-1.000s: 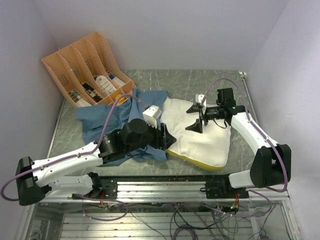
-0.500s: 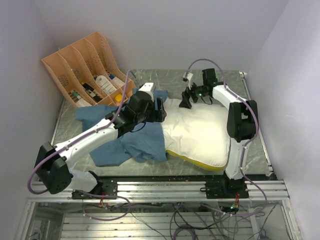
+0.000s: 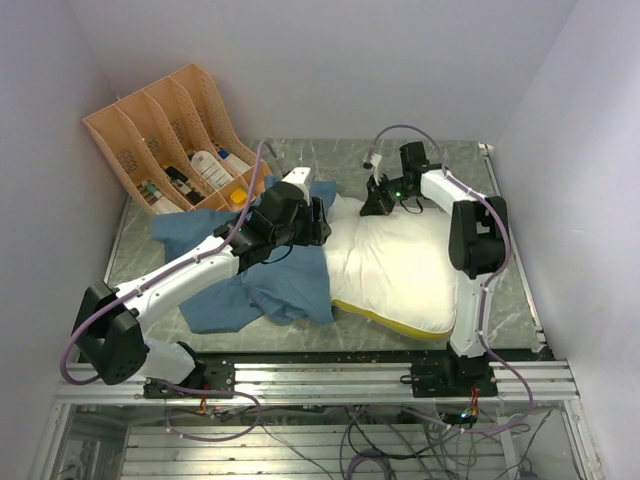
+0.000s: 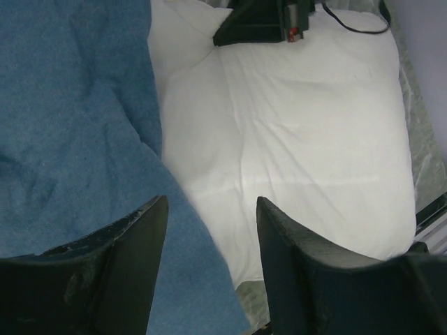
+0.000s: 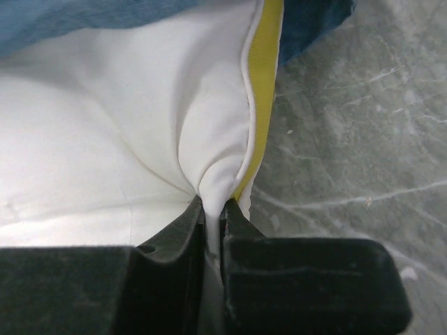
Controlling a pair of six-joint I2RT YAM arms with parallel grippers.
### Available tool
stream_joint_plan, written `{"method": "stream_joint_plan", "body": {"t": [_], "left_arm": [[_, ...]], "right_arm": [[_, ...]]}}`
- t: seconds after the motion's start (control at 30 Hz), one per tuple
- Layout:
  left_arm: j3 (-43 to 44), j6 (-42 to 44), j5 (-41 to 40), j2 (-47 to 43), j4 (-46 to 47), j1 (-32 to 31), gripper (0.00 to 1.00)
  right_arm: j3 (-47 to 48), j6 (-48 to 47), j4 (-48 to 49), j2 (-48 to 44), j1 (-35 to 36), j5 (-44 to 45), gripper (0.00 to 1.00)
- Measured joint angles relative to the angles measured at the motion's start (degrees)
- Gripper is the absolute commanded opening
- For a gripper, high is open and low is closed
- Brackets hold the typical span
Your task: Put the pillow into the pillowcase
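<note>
Right wrist: right jaws clench a puckered fold of cream pillow point(image 5: 105, 139). Left jaws gape, seemingly empty, over wrinkled blue pillowcase point(image 4: 70, 105).

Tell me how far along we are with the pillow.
Early. Done: the right gripper has its fingers pinched on the far edge of the pillow. In hand: the left gripper hovers open over the pillowcase edge beside it. Left: the pillow looks tucked into the case at one end only, so most of the insertion remains.
</note>
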Motion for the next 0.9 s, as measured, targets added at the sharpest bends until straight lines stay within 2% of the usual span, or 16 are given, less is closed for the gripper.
{"method": "stream_joint_plan", "body": {"t": [0.1,0.27,0.33,0.5,0.6,0.73,0.9], "left_arm": [[2.25,0.85,0.09,0.57,-1.49,0.48,0.52],[11.91,4.57,-0.94,4.33,-2.73,0.87,0.53],[15.72,6.16,-2.08,6.23,-2.73,0.94,0.62],[22.18,8.11,-8.24,11.45,-4.92,0.96,0.69],[22.03,8.5,-11.96,12.13,-5.79,1.03,0.98],[17.88,8.24,-13.64,7.74,-5.03,1.05,1.0],[15.69,7.89,-15.93,-0.66,-4.79,0.79,0.96]], "right_arm": [[-5.27,1.16,3.02,-7.41,0.07,0.68,0.0],[-10.86,4.04,8.31,-25.81,1.73,0.96,0.0],[-13.2,4.66,11.89,-32.13,3.41,1.27,0.0],[-22.05,5.11,19.87,-40.57,8.96,4.04,0.0],[-25.62,5.01,21.88,-40.94,10.56,5.9,0.0],[-28.55,4.9,23.96,-41.33,10.78,7.82,0.0],[-29.59,5.01,24.81,-42.97,10.88,7.98,0.0]]}}
